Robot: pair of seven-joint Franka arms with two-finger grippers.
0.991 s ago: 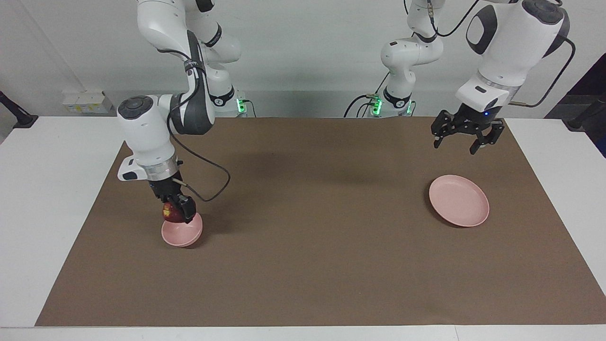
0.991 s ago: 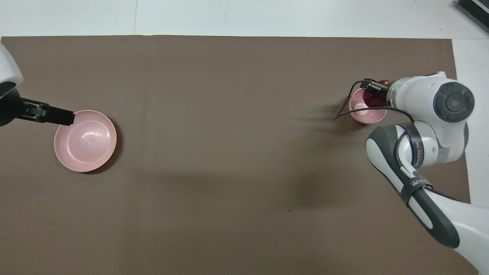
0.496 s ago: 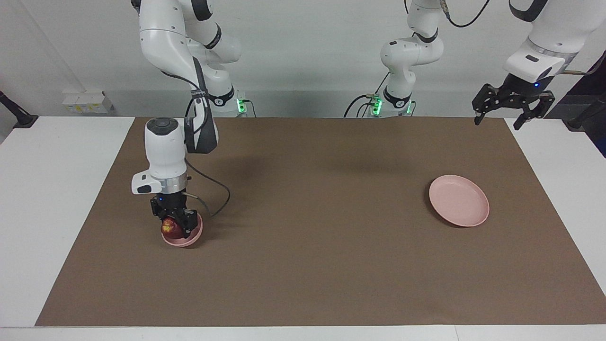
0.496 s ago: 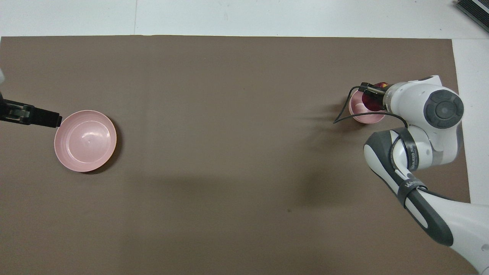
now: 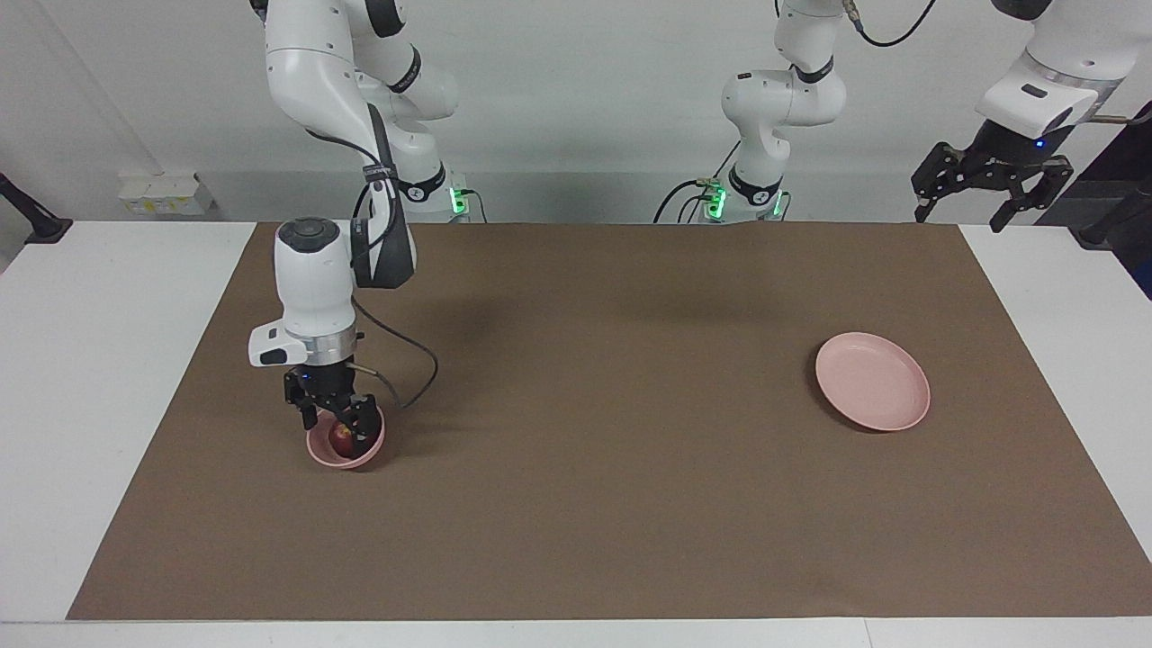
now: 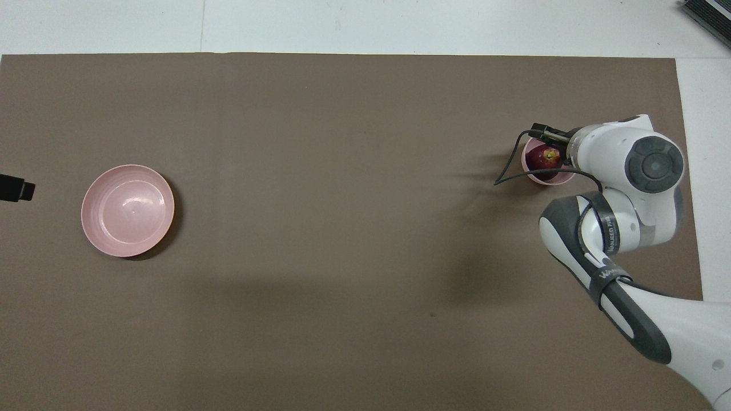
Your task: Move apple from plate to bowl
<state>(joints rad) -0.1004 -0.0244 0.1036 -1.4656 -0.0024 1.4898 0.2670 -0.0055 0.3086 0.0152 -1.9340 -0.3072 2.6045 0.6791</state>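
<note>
Nearly done: the apple sits inside the bowl, with the right gripper spread open just above it. Its plate lies bare; the left gripper, open, waits high. Only withdrawing seems left.

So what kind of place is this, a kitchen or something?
More likely a robot test lab: two white arms bolted to a table, a plain brown mat, and only a plate, bowl and apple as props.
</note>
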